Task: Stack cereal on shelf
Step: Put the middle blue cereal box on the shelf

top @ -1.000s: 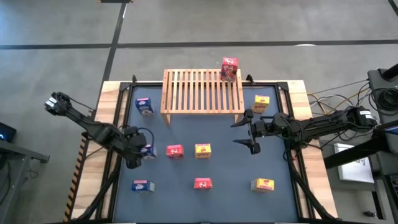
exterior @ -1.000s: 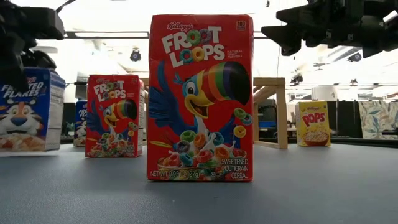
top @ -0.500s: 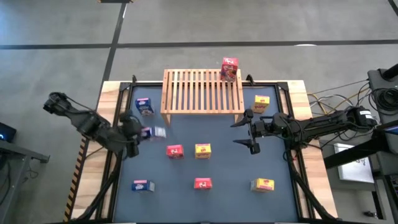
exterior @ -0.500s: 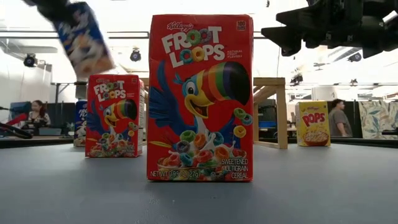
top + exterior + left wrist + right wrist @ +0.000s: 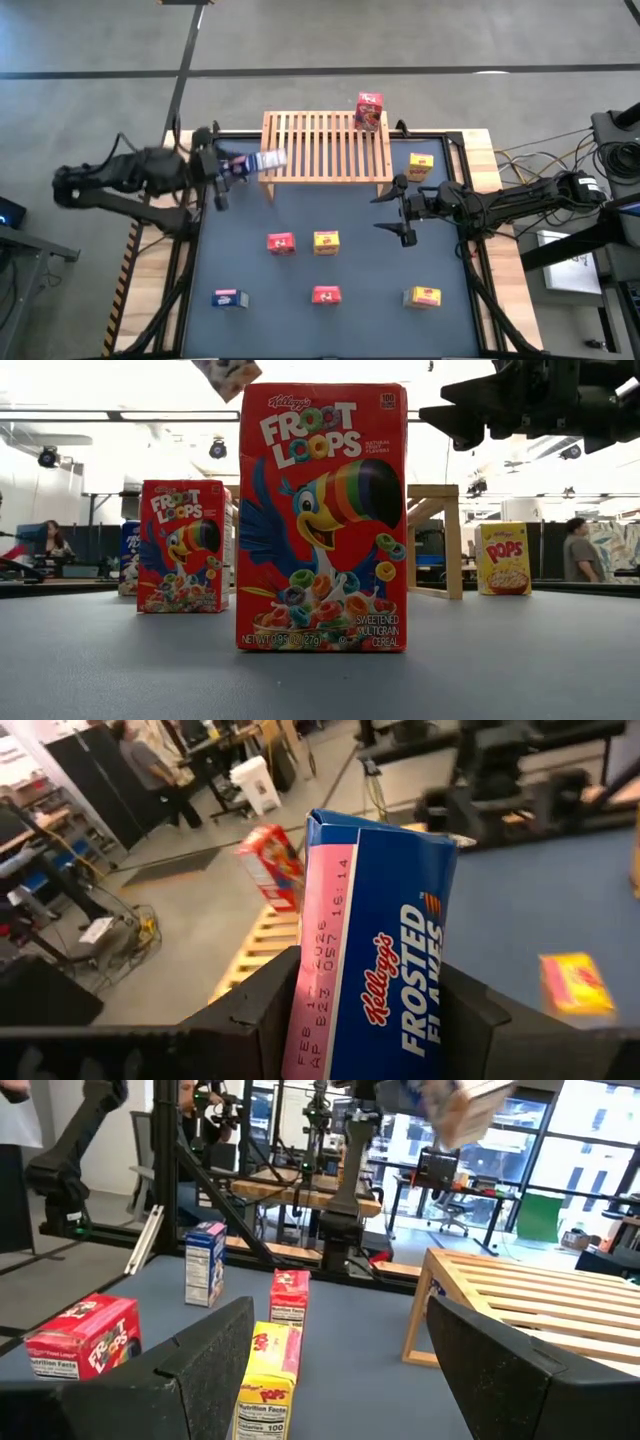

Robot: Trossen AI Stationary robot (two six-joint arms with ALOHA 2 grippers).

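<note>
Left tool (image 5: 243, 166) pinches a blue box (image 5: 262, 161) at the shelf's (image 5: 325, 146) left edge, next needing placement on its slats.

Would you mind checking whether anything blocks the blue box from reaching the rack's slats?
Nothing visible does. The left gripper holds the blue box at the rack's left end; the only box there, red, sits at its far right corner.
</note>
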